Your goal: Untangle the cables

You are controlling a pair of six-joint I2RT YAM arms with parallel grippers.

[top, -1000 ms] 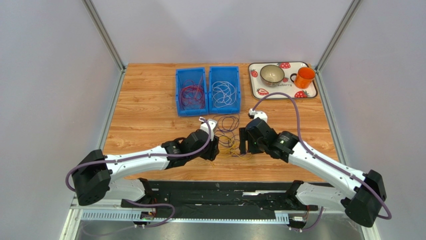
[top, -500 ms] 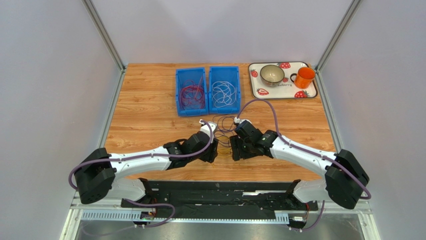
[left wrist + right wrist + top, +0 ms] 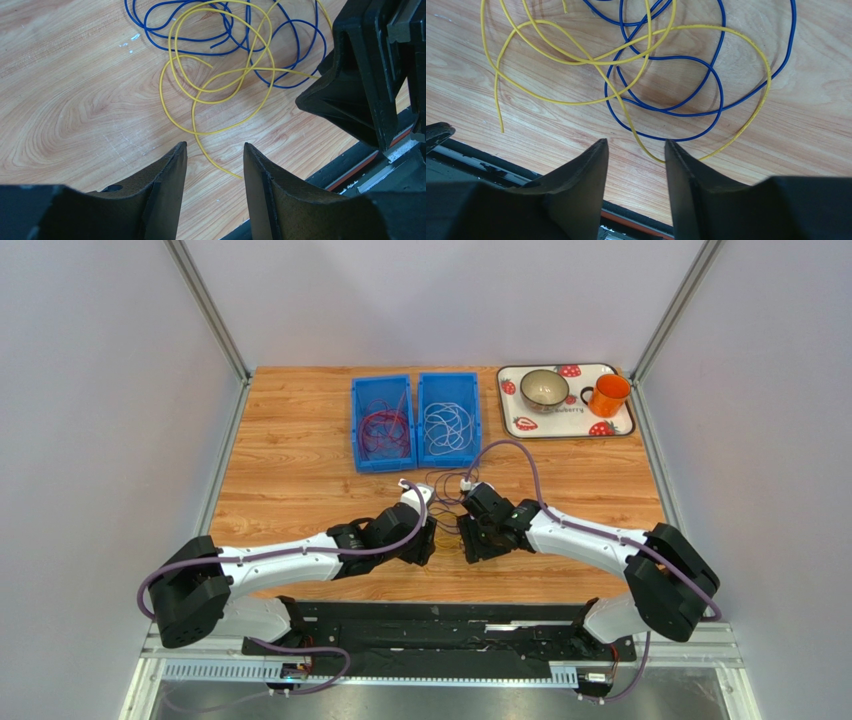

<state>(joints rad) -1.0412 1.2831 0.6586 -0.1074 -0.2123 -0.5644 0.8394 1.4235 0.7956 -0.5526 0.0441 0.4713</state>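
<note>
While both arms [image 3: 300, 558] [image 3: 585, 533] stretch inward, parted jaws flank the cables [image 3: 227, 60].

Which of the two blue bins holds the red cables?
The left-hand blue bin: the red cables lie in it, while the right-hand blue bin, nearer the tray, holds white cables.
</note>
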